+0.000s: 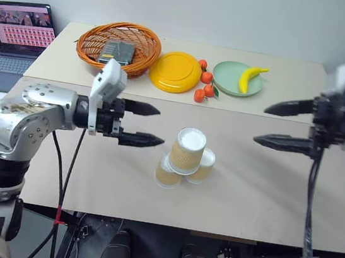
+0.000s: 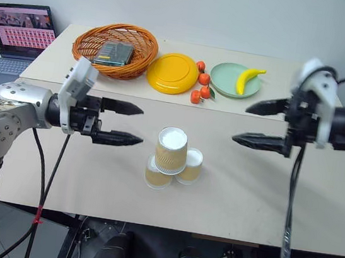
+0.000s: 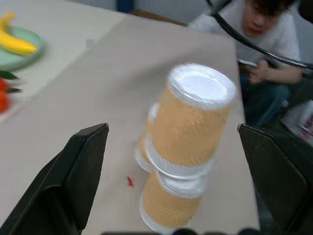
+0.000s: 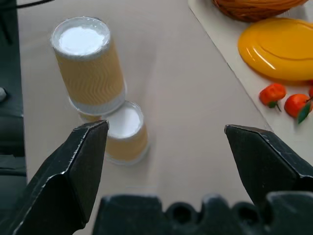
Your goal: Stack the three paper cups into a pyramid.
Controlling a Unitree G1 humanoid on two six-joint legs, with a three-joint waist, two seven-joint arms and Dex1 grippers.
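Observation:
The three paper cups stand upside down as a pyramid near the table's front middle. Two tan-yellow cups, the left lower cup and the right lower cup, sit side by side, and the top cup rests on both with its white base up. My left gripper hangs open just left of the pyramid, above the table, pointing at it and clear of the cups. My right gripper is open farther off to the right, pointing left, with nothing between its fingers. The right wrist view looks down on the top cup and one lower cup.
At the back stand a wicker basket holding a dark box, a yellow plate, several tangerines and a green plate with a banana. A laptop sits at the far left. A person sits beyond the table's right end.

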